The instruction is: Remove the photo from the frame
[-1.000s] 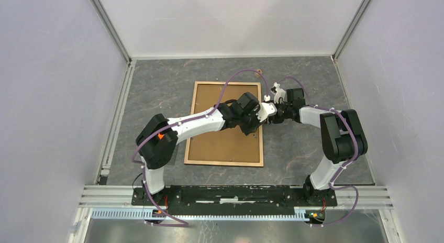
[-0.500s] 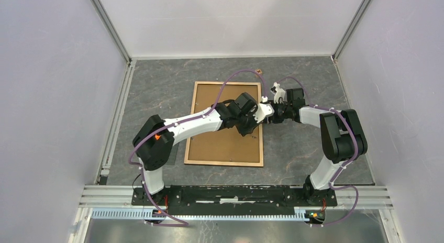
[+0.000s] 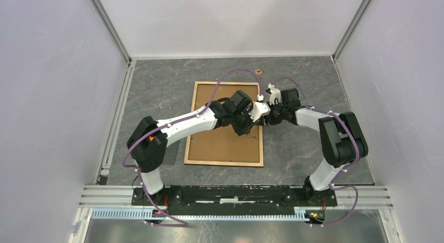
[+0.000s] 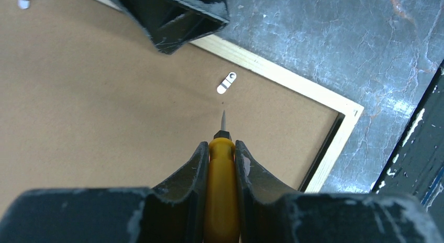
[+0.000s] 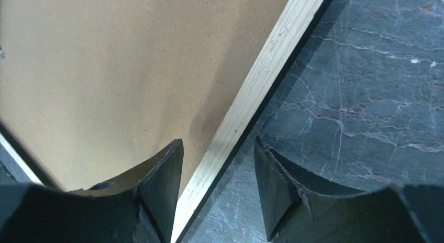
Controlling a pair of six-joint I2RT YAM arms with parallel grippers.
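The frame [image 3: 222, 133] lies face down at the middle of the grey marbled table [image 3: 157, 86], its long sides running from 12 to 6 o'clock in the top view. Its brown fibreboard back [image 4: 94, 96] faces up inside a light wood edge [image 5: 262, 80]. The photo is hidden under that back.

The left arm reaches in over the frame's 9 o'clock side and the right arm from its 3 o'clock side, toward its 1 o'clock corner. The left gripper [image 4: 221, 146] is pinched tight on the yellow handle of a small screwdriver [image 4: 222, 196]. The thin metal tip points to 12 o'clock in the left wrist view, close above the board; whether it touches cannot be told. Just beyond the tip, at 12 o'clock, a small white turn clip [image 4: 226, 83] sits on the board near the wood edge, tilted toward 1 o'clock.

The right gripper [image 5: 217, 143] has its fingers spread, straddling the wood edge, which runs from 1 to 7 o'clock in its own view. One finger [image 5: 162, 175] hangs over the fibreboard and the other over the table. Contact with the frame cannot be judged.
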